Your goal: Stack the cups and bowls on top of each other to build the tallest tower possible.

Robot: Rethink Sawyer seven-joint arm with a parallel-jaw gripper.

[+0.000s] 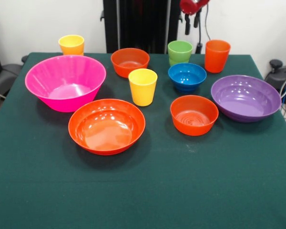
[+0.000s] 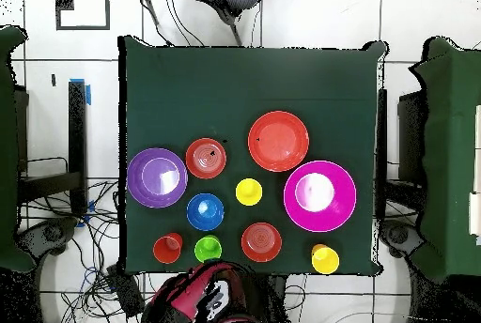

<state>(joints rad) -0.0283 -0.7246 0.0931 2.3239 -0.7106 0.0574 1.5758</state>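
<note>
Your gripper hangs drawn back above the table's far edge, holding nothing; whether its fingers are parted you cannot tell. Nothing is stacked: cups and bowls stand apart across the table's far half, the pink bowl toward one side edge. Expect light, stiff, slippery plastic; grip each piece by its rim.
</note>
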